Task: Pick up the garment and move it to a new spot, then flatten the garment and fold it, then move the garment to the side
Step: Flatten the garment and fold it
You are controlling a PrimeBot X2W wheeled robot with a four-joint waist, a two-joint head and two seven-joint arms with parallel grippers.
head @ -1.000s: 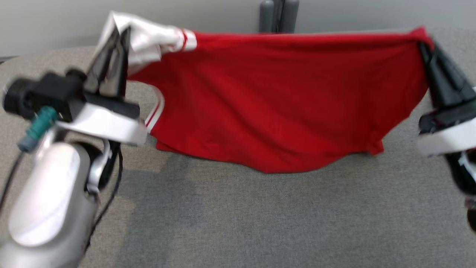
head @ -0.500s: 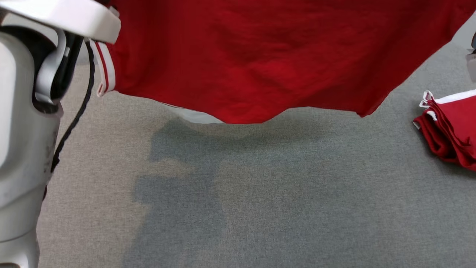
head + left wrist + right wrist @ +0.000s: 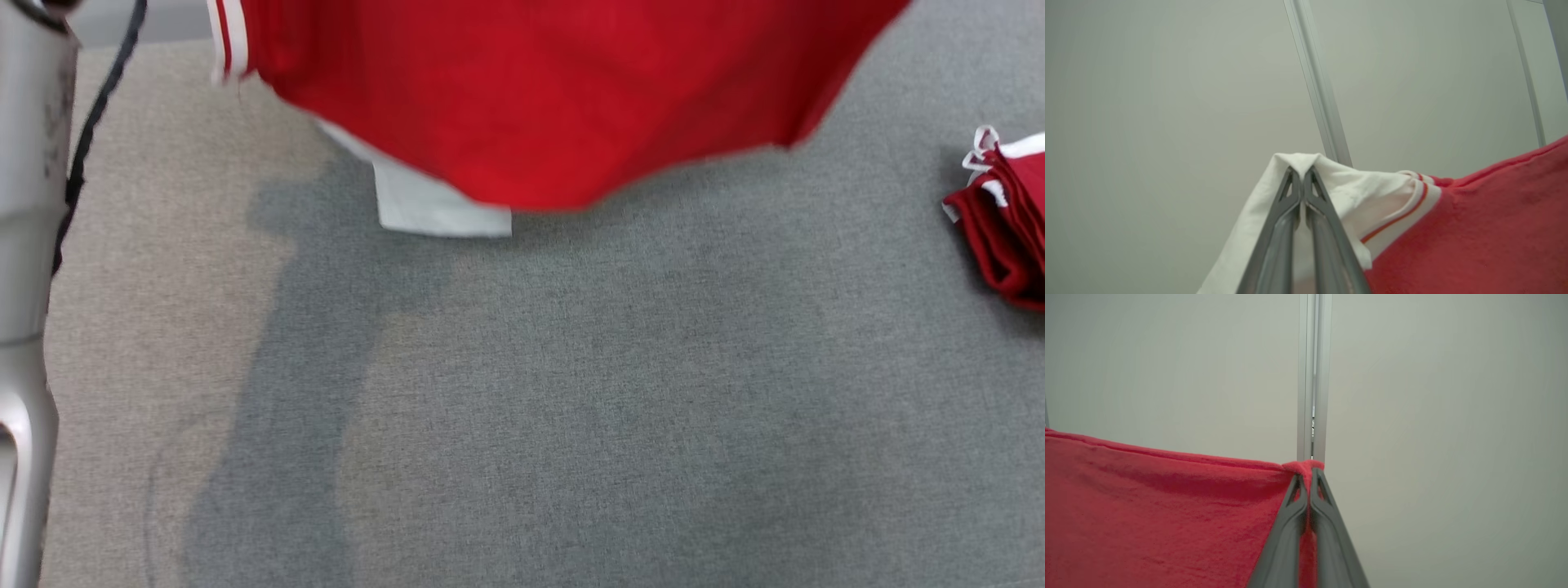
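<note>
You've got the garment (image 3: 571, 98) hanging in the air over the table's (image 3: 571, 408) far edge. Your left gripper (image 3: 1301, 170) is pinched on its white end and your right gripper (image 3: 1309, 474) on a red corner. Pickup's done; I'd say laying down, flattening, folding and setting aside are all left.

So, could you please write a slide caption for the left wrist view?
Left gripper shut on the white corner of the red fabric garment, before a pale wall.
</note>
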